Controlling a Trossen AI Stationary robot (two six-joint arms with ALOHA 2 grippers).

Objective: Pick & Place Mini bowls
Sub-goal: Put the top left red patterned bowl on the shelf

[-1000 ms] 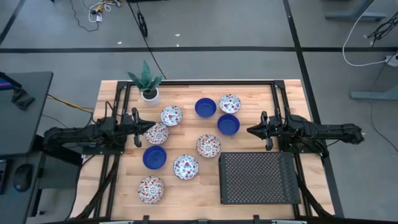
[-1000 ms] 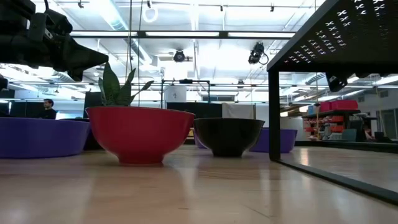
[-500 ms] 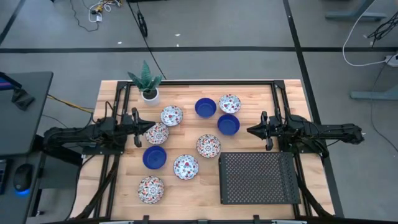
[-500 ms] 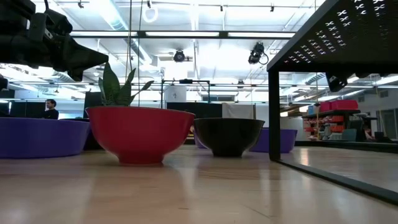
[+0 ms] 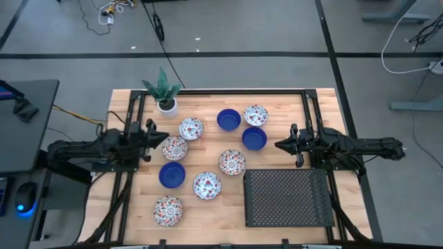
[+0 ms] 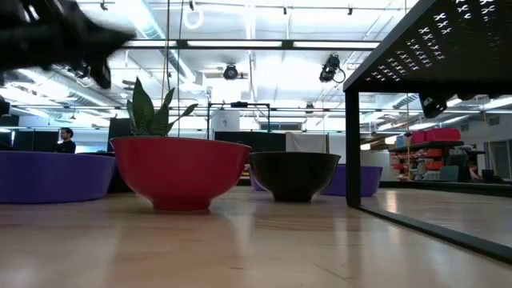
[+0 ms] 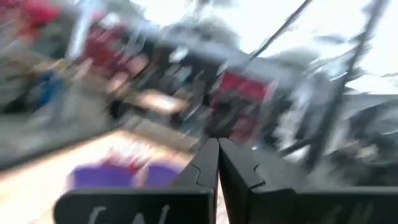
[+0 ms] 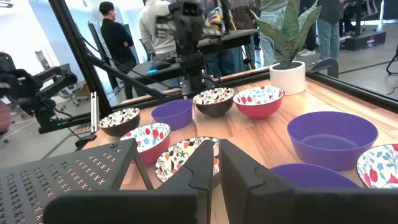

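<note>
Several mini bowls lie spread over the middle of the table in the high view. Cobalt blue ones include a bowl [image 5: 228, 120], a second [image 5: 254, 138] and a third [image 5: 172, 174]. Floral ones include a bowl [image 5: 174, 148] and another [image 5: 232, 162]. My left gripper [image 5: 155, 136] hovers at the left of the group, just beside the floral bowl [image 5: 174, 148], its fingers [image 7: 208, 163] pressed together and empty. My right gripper [image 5: 279, 145] waits to the right of the blue bowl [image 5: 254, 138], shut and empty [image 8: 217, 149].
A white plant pot [image 5: 166, 104] with a green plant stands at the back left. A black perforated rack [image 5: 287, 198] fills the front right. Black frame rails run along both table sides. People stand beyond the table in the right wrist view.
My left arm has drawn back a little to the left and is in motion, blurred in the low and left wrist views. The right arm and the bowls have not moved.
</note>
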